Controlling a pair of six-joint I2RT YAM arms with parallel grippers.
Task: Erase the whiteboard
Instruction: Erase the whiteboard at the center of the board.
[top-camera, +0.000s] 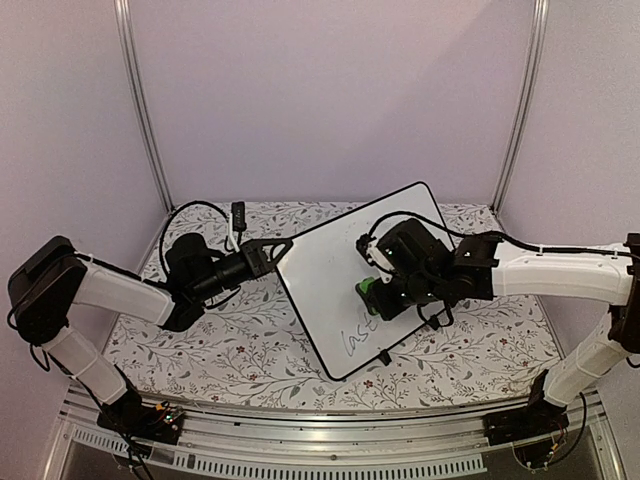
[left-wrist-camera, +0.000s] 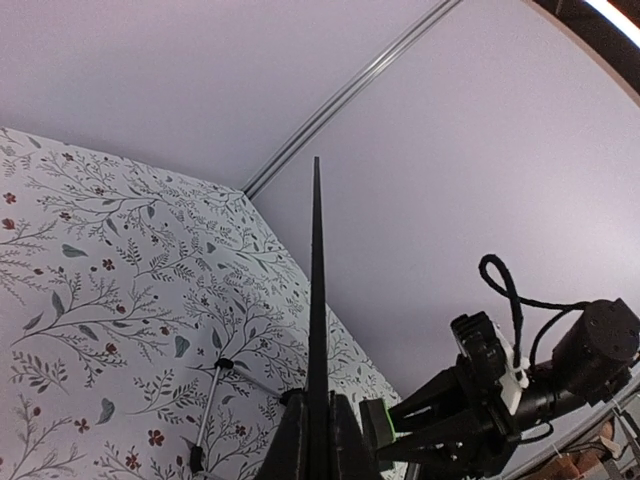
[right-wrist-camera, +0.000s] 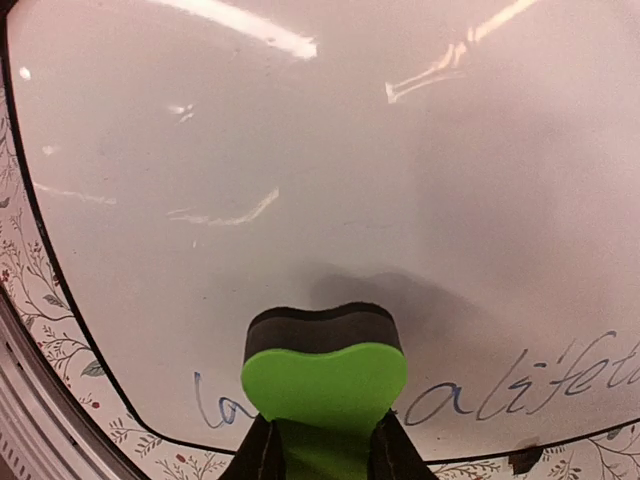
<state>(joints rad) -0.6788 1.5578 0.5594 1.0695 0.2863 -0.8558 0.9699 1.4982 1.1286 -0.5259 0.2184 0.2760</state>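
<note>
Right pincer (right-wrist-camera: 325, 448) holds eraser (right-wrist-camera: 325, 385) over whiteboard (right-wrist-camera: 350, 150) gripped by left pincer (left-wrist-camera: 318, 435)

Bright, even light; glare streaks on whiteboard (right-wrist-camera: 400, 200); soft shadow above eraser (right-wrist-camera: 325, 375)

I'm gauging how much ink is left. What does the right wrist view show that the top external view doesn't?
Only the right wrist: the blue writing running on to the right of the eraser, a stretch hidden under the right arm from above. Only the top external: the left end effector clamping the whiteboard by its edge, and most of the board's outline. Both: the right end effector holding the green eraser at the board, with writing starting near the lower rim.
</note>
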